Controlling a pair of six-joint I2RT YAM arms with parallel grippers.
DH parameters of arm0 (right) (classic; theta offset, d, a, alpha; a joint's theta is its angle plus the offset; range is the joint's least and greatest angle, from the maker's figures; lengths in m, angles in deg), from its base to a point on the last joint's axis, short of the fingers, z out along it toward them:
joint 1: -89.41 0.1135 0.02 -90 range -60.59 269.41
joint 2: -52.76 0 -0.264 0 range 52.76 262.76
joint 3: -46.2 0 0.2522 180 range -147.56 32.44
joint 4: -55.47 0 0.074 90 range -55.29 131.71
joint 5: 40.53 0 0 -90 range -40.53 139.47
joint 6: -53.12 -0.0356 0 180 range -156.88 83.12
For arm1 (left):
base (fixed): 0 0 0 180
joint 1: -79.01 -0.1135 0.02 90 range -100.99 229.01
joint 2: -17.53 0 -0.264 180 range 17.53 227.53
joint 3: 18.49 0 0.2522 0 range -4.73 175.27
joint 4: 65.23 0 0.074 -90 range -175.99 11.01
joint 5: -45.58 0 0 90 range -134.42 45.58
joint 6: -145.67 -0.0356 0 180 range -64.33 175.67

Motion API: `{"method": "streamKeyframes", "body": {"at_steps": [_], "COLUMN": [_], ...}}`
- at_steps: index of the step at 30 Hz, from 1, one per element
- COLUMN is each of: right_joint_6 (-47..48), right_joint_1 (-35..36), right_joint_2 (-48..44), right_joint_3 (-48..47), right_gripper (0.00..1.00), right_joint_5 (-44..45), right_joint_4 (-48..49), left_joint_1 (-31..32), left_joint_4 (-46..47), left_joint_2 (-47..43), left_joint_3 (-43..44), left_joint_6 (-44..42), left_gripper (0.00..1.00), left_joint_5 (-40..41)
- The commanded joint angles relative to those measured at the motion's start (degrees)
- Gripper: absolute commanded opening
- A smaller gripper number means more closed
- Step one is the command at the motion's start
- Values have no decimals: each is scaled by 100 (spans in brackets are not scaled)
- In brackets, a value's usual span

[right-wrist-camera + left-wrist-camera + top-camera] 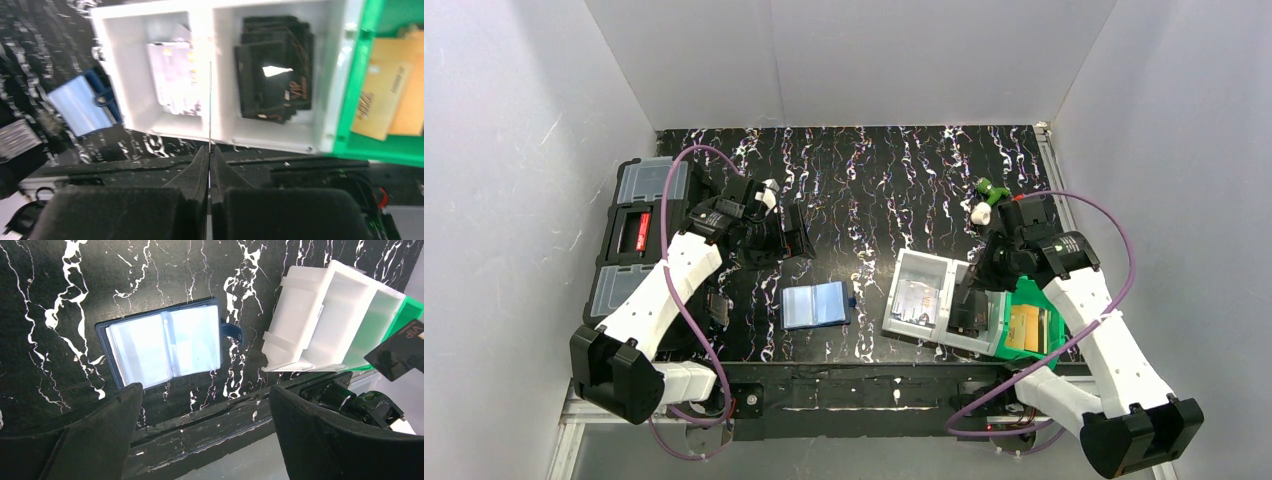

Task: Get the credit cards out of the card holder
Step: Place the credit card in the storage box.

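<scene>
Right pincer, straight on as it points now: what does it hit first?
Probably the white tray: the card held in the shut right pincer lines up with the divider between its two compartments. Depth unclear.

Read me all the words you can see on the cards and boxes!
"VIP": gold letters on the black card held by the shut right gripper.
Gold print on the stacked black cards in the white tray: too blurred.
Print on the tan cards in the green tray: too blurred.
Pale card print: too blurred.
Red label in the black organizer: too small.
Card holder: no words.
</scene>
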Motion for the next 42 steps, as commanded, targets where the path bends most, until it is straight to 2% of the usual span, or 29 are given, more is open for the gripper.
{"method": "streamKeyframes", "body": {"at_steps": [1,8,12,15,17,19,22,27,35,39,42], "right_joint_6": [-30,12,139,174,212,232,274,280,261,117,-121], "right_joint_1": [-84,-152,-214,-270,-358,-486,-644,-660,-643,-381,161], "right_joint_2": [104,700,910,1087,1143,1096,951,761,726,768,866], "right_joint_3": [227,503,570,598,640,702,740,556,220,143,-84], "right_gripper": [1,1,1,3,12,30,51,71,97,98,98], "right_joint_5": [621,207,-362,-367,-314,-257,-237,-218,-304,-430,-254], "right_joint_4": [-738,-3,585,659,632,581,544,425,430,698,845], "left_joint_1": [26,21,32,29,29,30,29,28,33,26,20], "left_joint_4": [85,165,205,213,235,278,300,304,233,127,35], "left_joint_2": [-115,-97,-101,-117,-150,-164,-126,-60,-228,-262,-285], "left_joint_3": [72,46,-11,-58,-95,-129,-140,-110,-243,-304,-326], "left_joint_6": [-34,69,112,141,151,148,132,115,126,105,101], "left_gripper": [98,98,98,98,98,98,98,98,98,98,98], "left_joint_5": [-198,-281,-271,-241,-212,-217,-236,-227,87,271,411]}}
